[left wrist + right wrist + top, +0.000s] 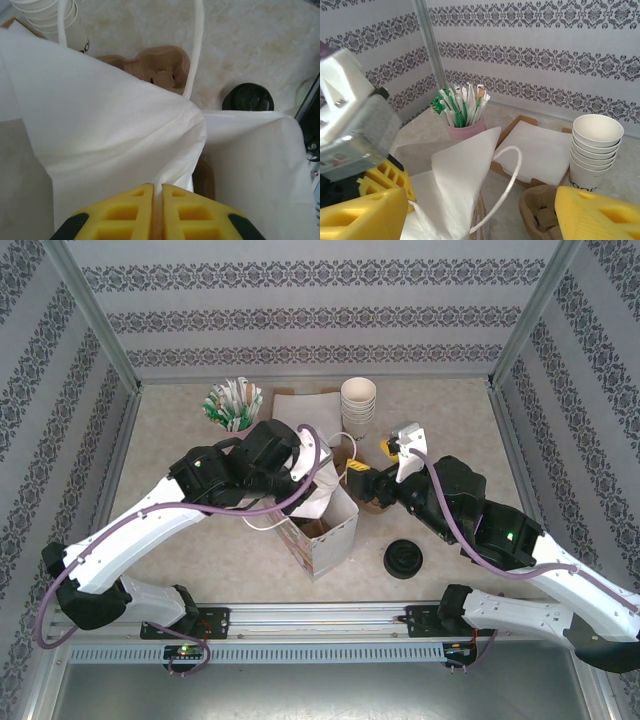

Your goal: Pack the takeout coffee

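So, left gripper is pinched tight on a white napkin over the white bag; right gripper is spread wide apart by the cardboard tray. Black coffee cup lids sit on the table, right of the bag, outside it.

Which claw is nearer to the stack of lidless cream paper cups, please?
Right. The right claw is open just nearside of the cup stack; the left claw, shut on the white napkin, sits further left.
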